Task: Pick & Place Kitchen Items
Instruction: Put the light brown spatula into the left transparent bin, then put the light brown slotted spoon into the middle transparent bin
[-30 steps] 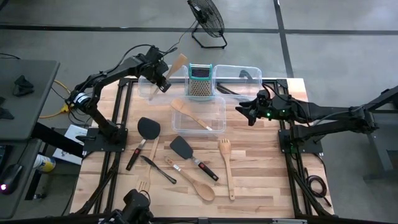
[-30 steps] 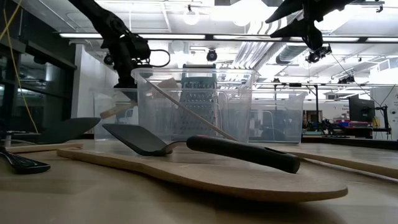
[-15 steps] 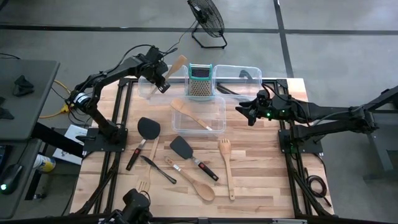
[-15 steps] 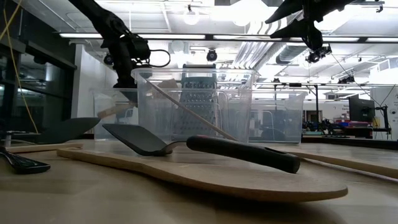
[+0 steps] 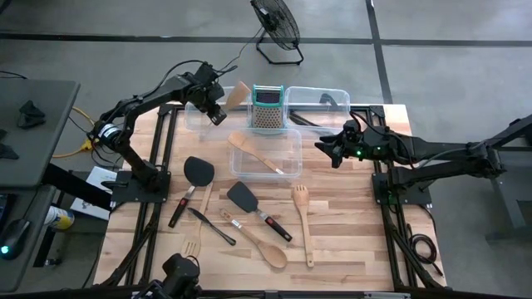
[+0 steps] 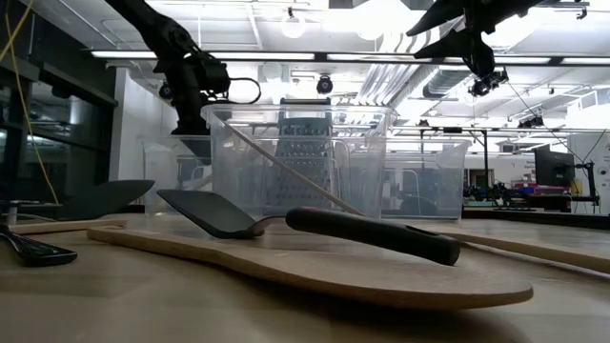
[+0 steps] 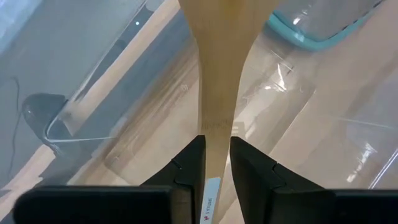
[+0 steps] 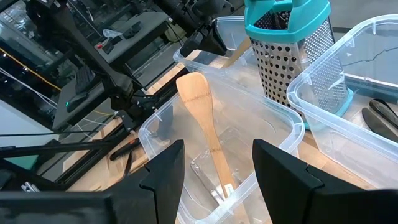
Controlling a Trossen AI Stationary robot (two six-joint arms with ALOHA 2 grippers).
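**Left arm: wooden spatula at drop-off**

Left gripper point(image 7: 216, 163) over the rear-left clear bin point(image 5: 197, 121), jaws flanking the wooden spatula point(image 7: 216, 74) handle; can't tell if still clamped or letting go. Next: open fully, lift straight out. Grater point(image 5: 268, 109) sits just beside. Right gripper point(image 8: 214, 165) waits open beside the middle bin point(image 8: 186, 115), which holds a wooden spoon point(image 8: 208, 134). More utensils on the counter point(image 5: 349, 232).
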